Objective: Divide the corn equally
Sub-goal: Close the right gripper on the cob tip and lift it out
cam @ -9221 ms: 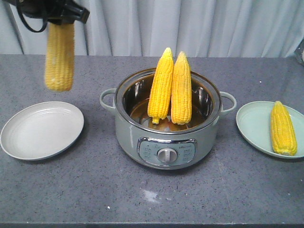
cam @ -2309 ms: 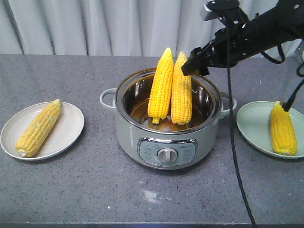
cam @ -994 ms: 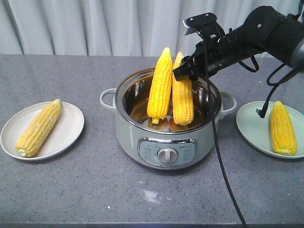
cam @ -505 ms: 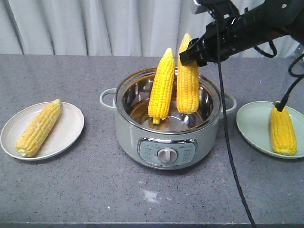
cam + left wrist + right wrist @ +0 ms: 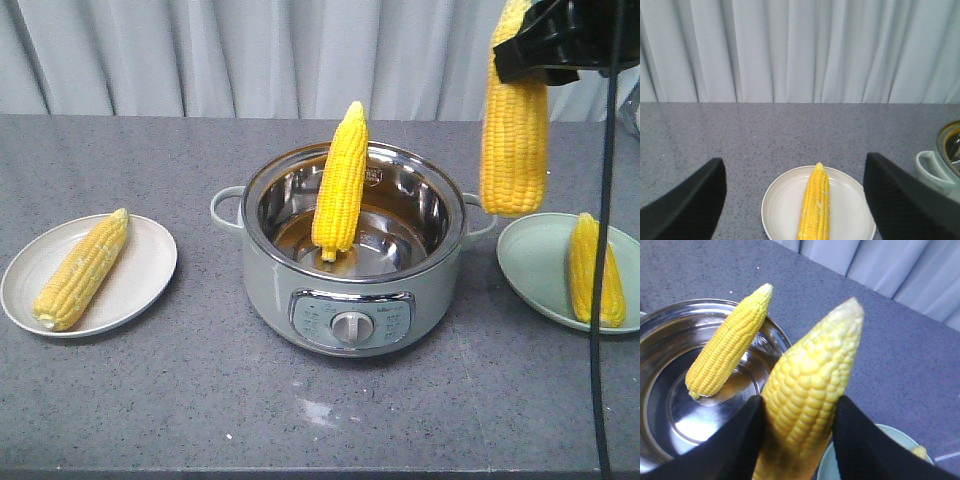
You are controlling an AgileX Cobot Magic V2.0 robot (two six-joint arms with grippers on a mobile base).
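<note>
My right gripper (image 5: 548, 42) is shut on a corn cob (image 5: 514, 130) that hangs upright, high above the gap between the pot and the green plate (image 5: 530, 262). In the right wrist view its black fingers (image 5: 737, 440) squeeze that corn cob (image 5: 815, 375) from both sides. A second corn cob (image 5: 340, 180) leans upright inside the pot (image 5: 352, 310). One corn cob (image 5: 595, 270) lies on the green plate. Another corn cob (image 5: 82, 268) lies on the white plate (image 5: 145, 262). My left gripper (image 5: 792, 162) is open, drawn back from that white plate (image 5: 785, 205), apart from its corn cob (image 5: 815, 205).
The steel cooking pot has side handles (image 5: 226, 208) and a front dial (image 5: 350, 326). It stands mid-table between the two plates. A grey curtain (image 5: 250, 50) hangs behind the table. A black cable (image 5: 600, 300) dangles from the right arm in front of the green plate.
My right gripper has lifted the gripped cob out of the pot, up and to the right. One cob remains leaning in the pot. The plates and their cobs have not moved.
</note>
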